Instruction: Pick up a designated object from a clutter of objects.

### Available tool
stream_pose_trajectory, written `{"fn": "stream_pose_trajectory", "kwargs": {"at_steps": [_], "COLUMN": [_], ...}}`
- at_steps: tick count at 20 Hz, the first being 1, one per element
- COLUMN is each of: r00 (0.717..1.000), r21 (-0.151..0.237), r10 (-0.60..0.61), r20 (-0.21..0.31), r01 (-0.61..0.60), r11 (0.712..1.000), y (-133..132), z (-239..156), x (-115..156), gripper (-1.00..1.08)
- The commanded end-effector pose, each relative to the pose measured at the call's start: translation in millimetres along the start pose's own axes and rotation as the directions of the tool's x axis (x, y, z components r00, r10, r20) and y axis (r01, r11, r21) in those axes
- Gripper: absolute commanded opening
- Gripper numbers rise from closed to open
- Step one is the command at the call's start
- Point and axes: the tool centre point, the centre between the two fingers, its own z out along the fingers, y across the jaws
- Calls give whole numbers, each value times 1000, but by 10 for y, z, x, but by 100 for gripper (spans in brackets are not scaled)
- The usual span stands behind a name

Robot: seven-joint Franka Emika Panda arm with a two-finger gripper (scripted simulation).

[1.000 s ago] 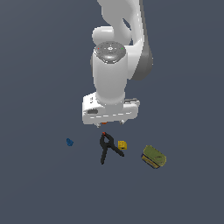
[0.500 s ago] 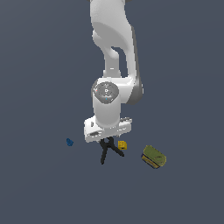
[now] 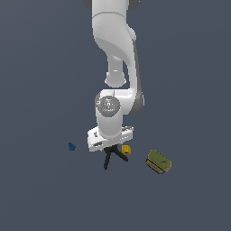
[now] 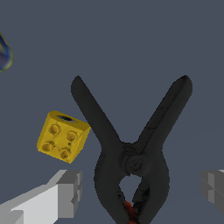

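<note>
Far on the exterior view's left sits a tiny blue piece (image 3: 71, 146), all by itself, well apart from the rest. Next comes the clamp (image 3: 112, 156), black, lying flat on the floor right under the robot's hand, with its two long handles spread toward the near side. The gripper (image 4: 140, 190) hangs low over it with its fingers (image 4: 65, 192) wide apart, one on each side of the clamp's fat middle, holding nothing yet. In the wrist view you can see a small red tip (image 4: 128, 211) at the clamp's mouth, between the fingers. The clamp looks hard and stiff, not squishy, and probably light. Its smooth black sides could be a bit slippery. The best place to grab looks like the thick body around the round pin, not the thin handles, which could swing or tip. Just beside the clamp on the exterior view's right is a yellow block (image 3: 127, 149), near but not touching. Farther right lies a green box (image 3: 159, 161), well apart.
</note>
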Motion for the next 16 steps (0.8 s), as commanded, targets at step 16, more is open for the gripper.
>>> {"fn": "stream_pose_trajectory", "kwargs": {"at_steps": [16], "r00": [1000], "r21": [0], "r10": [-2], "r20": [-1], "r01": [2], "r11": [1000], "y": [0], "z": [494], "x": [-4], "gripper": [100]}}
